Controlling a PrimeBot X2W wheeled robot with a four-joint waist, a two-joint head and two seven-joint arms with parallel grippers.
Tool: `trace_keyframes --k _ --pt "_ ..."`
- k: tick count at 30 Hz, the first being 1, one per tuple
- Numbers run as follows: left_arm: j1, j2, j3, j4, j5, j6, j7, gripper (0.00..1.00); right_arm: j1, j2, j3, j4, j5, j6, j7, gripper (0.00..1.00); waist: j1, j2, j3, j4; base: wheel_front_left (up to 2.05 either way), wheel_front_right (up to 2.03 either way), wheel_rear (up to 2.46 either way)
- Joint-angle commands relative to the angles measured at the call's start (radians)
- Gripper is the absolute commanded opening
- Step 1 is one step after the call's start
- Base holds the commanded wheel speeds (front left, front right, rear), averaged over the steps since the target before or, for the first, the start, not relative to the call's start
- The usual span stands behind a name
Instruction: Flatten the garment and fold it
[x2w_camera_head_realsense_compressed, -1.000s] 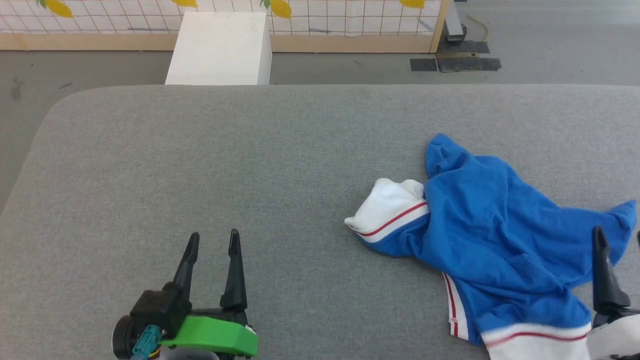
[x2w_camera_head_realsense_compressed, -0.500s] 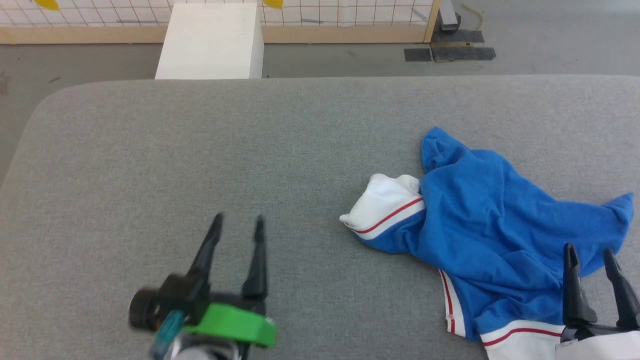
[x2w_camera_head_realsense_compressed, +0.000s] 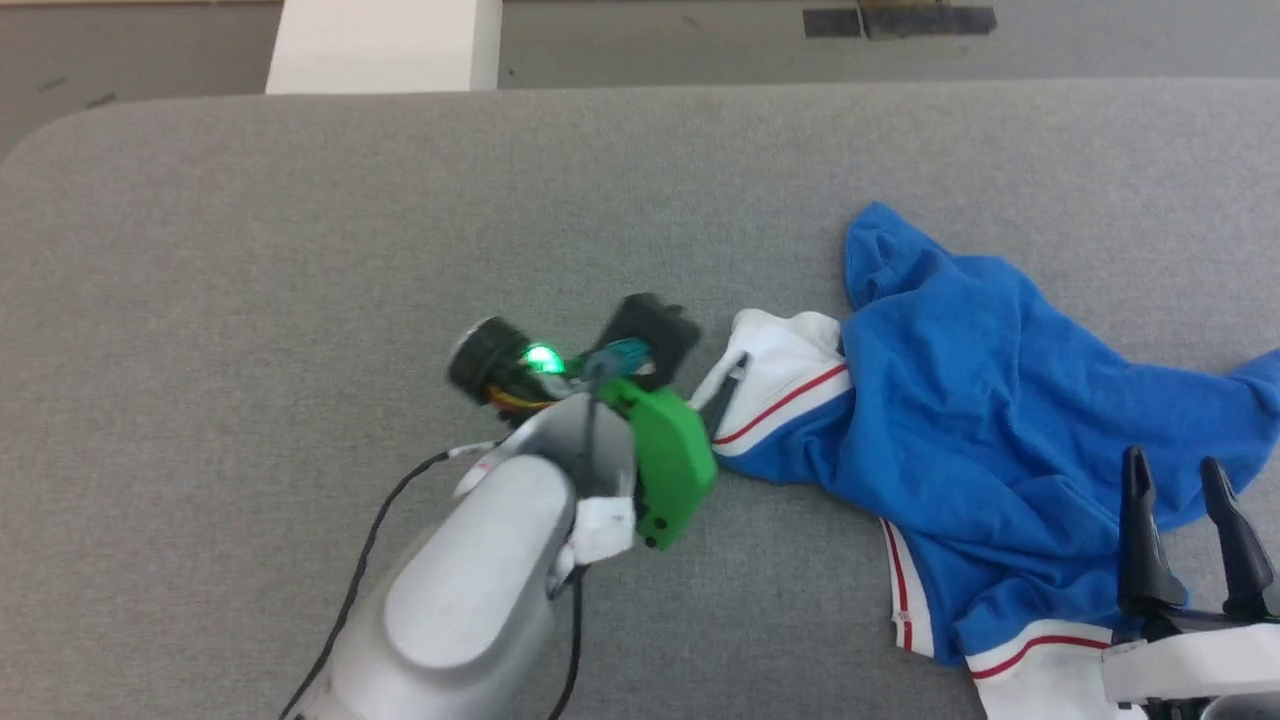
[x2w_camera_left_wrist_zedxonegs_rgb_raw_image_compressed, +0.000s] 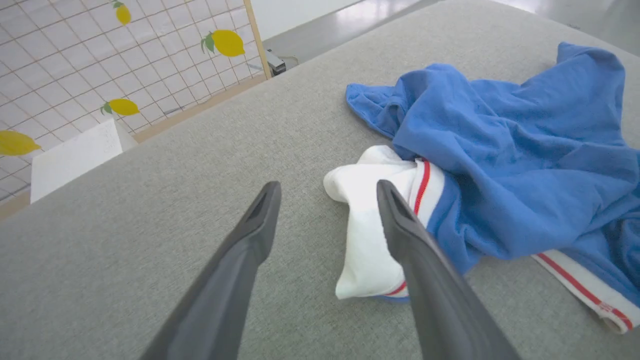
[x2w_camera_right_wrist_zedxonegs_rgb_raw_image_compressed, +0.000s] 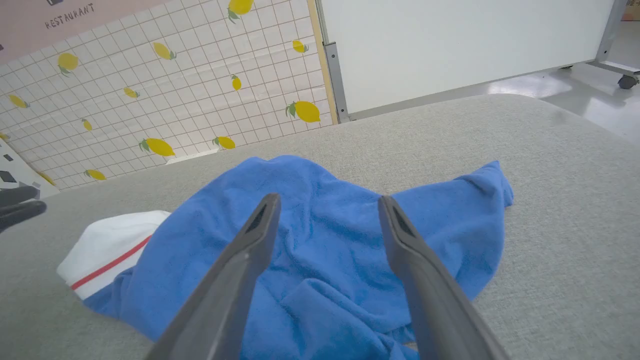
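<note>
Flattening stage, I judge. The garment (x2w_camera_head_realsense_compressed: 980, 400) lies crumpled toward the grey padded surface's (x2w_camera_head_realsense_compressed: 300, 250) right edge. The left tool (x2w_camera_left_wrist_zedxonegs_rgb_raw_image_compressed: 325, 187), spread and empty, is at the white sleeve (x2w_camera_left_wrist_zedxonegs_rgb_raw_image_compressed: 370, 250) (right tool (x2w_camera_head_realsense_compressed: 1170, 468) likewise open, holding nothing) — next, pinch the sleeve and draw it outward.

Head camera looks down; wrist cameras (low, close) share the garment (x2w_camera_left_wrist_zedxonegs_rgb_raw_image_compressed: 500, 150).
</note>
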Motion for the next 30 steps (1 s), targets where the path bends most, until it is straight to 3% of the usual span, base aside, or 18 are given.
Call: trace_keyframes --k 1,5,11,12,13,18,22,26,30 --pt "-0.039 0.002 -0.022 0.018 -0.035 -0.006 0.023 1.0 -0.022 0.001 0.003 0.005 0.004 -0.001 -0.009 1.0 0.0 -0.0001 0.032 -0.018 0.0 0.0 0.0" --pt "-0.117 0.019 -0.122 0.112 -0.137 -0.007 0.158 1.0 -0.037 0.001 0.011 0.023 0.01 -0.001 -0.015 1.0 0.0 -0.0001 0.06 -0.034 0.0 0.0 0.0" --pt "-0.187 0.029 -0.204 0.258 -0.17 -0.007 0.282 1.0 -0.058 0.001 0.026 0.04 0.015 -0.001 -0.024 1.0 0.0 -0.0001 0.085 -0.053 0.0 0.0 0.0" --pt "-0.192 0.026 -0.214 0.275 -0.174 -0.007 0.283 0.33 -0.061 0.001 0.028 0.043 0.016 -0.001 -0.026 1.0 0.0 -0.0001 0.087 -0.055 0.0 0.0 0.0" --pt "-0.197 0.021 -0.228 0.291 -0.186 -0.007 0.283 0.0 -0.065 0.001 0.031 0.047 0.018 -0.001 -0.028 1.0 0.0 -0.0001 0.087 -0.057 0.0 0.0 0.0" --pt "-0.206 0.01 -0.264 0.309 -0.279 -0.007 0.233 0.0 -0.063 0.001 0.025 0.066 0.021 -0.001 -0.034 1.0 0.0 -0.0001 0.064 -0.044 0.0 0.0 0.0" --pt "-0.204 0.031 -0.221 0.29 -0.336 -0.006 0.15 0.0 -0.044 0.001 0.015 0.072 0.018 -0.001 -0.03 1.0 0.0 -0.0001 0.016 -0.008 0.0 0.0 0.0" --pt "-0.158 0.094 -0.141 0.237 -0.371 0.037 0.07 0.0 -0.013 0.001 0.009 0.063 0.012 -0.001 -0.014 1.0 0.0 -0.0001 -0.039 0.038 0.0 0.0 0.0" --pt "-0.03 0.206 -0.054 0.143 -0.406 0.119 0.022 0.0 0.01 0.001 0.009 0.048 0.011 -0.001 0.008 1.0 0.0 -0.0001 -0.075 0.079 0.0 0.0 0.0"
